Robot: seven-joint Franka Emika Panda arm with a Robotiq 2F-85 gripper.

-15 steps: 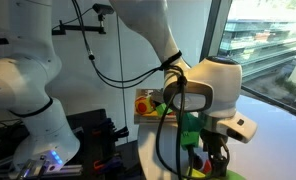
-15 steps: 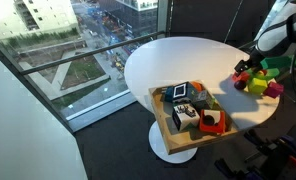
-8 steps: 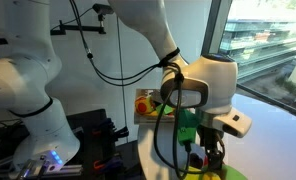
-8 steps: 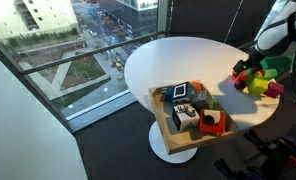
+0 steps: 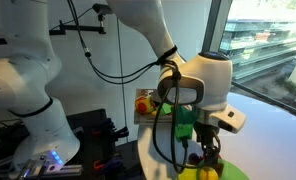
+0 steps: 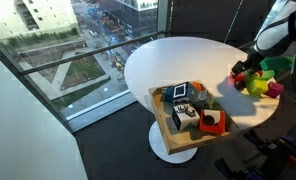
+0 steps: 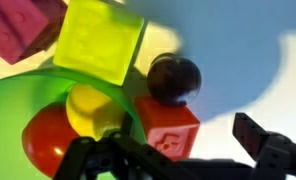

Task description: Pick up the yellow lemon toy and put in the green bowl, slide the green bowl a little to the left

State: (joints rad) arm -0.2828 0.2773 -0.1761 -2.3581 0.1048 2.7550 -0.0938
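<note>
In the wrist view the yellow lemon toy (image 7: 91,110) lies inside the green bowl (image 7: 28,92) at the lower left, next to a red rounded toy (image 7: 46,142). My gripper (image 7: 173,152) is open and empty. It hangs over the red-orange block (image 7: 170,126), just right of the bowl's rim. The dark maroon fruit toy (image 7: 175,77) sits beyond that block. In an exterior view the gripper (image 6: 250,68) is over the toy cluster at the table's edge, with the bowl (image 6: 279,64) beside it. In another exterior view the gripper (image 5: 208,160) is at the bottom edge.
A yellow-green block (image 7: 98,40) and a maroon block (image 7: 23,22) lie beyond the bowl. A rectangular wooden tray (image 6: 166,128) with several blocks stands on the round white table (image 6: 168,65) near its front edge. The tray also shows in another exterior view (image 5: 143,103).
The wrist and gripper have shifted slightly sideways over the toy cluster. Some toys and the bowl have moved slightly.
</note>
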